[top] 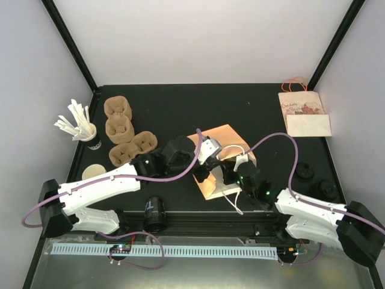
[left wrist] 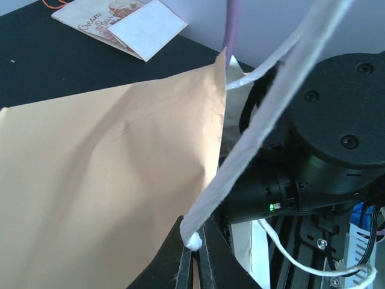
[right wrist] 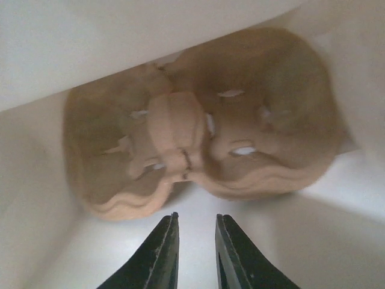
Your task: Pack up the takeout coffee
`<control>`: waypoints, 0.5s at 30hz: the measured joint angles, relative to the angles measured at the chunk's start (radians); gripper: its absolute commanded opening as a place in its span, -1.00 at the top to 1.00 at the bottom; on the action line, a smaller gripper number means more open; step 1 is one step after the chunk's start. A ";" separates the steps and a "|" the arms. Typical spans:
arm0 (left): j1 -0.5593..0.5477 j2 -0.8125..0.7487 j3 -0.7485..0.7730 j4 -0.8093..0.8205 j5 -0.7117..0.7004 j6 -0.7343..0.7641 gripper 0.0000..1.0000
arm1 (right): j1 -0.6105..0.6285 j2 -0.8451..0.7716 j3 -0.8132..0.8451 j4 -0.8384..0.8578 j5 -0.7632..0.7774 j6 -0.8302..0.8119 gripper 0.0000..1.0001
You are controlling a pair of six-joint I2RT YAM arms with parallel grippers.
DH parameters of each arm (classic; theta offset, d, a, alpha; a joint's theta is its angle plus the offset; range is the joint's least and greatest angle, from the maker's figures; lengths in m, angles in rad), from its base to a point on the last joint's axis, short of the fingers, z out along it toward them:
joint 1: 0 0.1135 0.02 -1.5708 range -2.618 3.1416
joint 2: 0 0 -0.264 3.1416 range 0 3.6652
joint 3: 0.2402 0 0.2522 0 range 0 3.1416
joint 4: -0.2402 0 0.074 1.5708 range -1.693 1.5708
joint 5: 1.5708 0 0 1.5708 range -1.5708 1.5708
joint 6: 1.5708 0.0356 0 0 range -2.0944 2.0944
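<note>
A tan paper bag point(top: 227, 139) lies on its side at the middle of the black table, its mouth toward the arms. My left gripper point(left wrist: 195, 242) is shut on the bag's white handle point(left wrist: 260, 123), which runs up and to the right from the fingertips beside the tan bag wall point(left wrist: 108, 174). In the right wrist view, my right gripper point(right wrist: 197, 218) is inside the bag's white interior point(right wrist: 120, 36). It is open, with nothing between its fingers. Just beyond them a brown pulp cup carrier point(right wrist: 201, 141) lies on the bag's floor, apart from the tips.
Several more pulp carriers point(top: 119, 127) lie at the back left beside a cup of white stirrers point(top: 83, 127). A round lid point(top: 93, 173) and a dark cup on its side point(top: 154, 211) are near the left arm. A printed paper bag point(top: 304, 113) lies back right, with black lids point(top: 304, 173) nearer.
</note>
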 measured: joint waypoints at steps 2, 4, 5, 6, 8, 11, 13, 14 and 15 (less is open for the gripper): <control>0.000 0.000 0.000 -0.004 0.002 -0.005 0.97 | -0.008 0.031 0.022 0.000 -0.006 -0.023 0.60; 0.000 0.000 0.000 -0.008 0.002 -0.006 0.97 | -0.013 0.051 0.039 -0.008 -0.011 -0.051 0.56; 0.000 0.000 0.000 -0.009 0.001 -0.005 0.97 | -0.014 0.061 0.049 -0.014 -0.014 -0.068 0.56; 0.000 0.000 0.000 -0.011 0.000 -0.002 0.97 | -0.014 0.074 0.064 -0.030 -0.018 -0.087 0.55; 0.000 0.000 0.000 -0.016 0.000 0.007 0.97 | -0.014 0.090 0.085 -0.048 -0.025 -0.108 0.54; 0.000 0.005 0.006 -0.024 -0.001 0.030 0.97 | -0.011 0.116 0.126 -0.086 -0.030 -0.140 0.52; 0.000 0.021 0.025 -0.030 -0.003 0.046 0.97 | -0.007 0.129 0.146 -0.110 -0.027 -0.148 0.50; 0.000 0.034 0.038 -0.032 -0.003 0.055 0.97 | -0.005 0.136 0.156 -0.127 -0.026 -0.148 0.49; 0.000 0.048 0.051 -0.034 -0.005 0.063 0.97 | -0.002 0.143 0.166 -0.141 -0.023 -0.144 0.49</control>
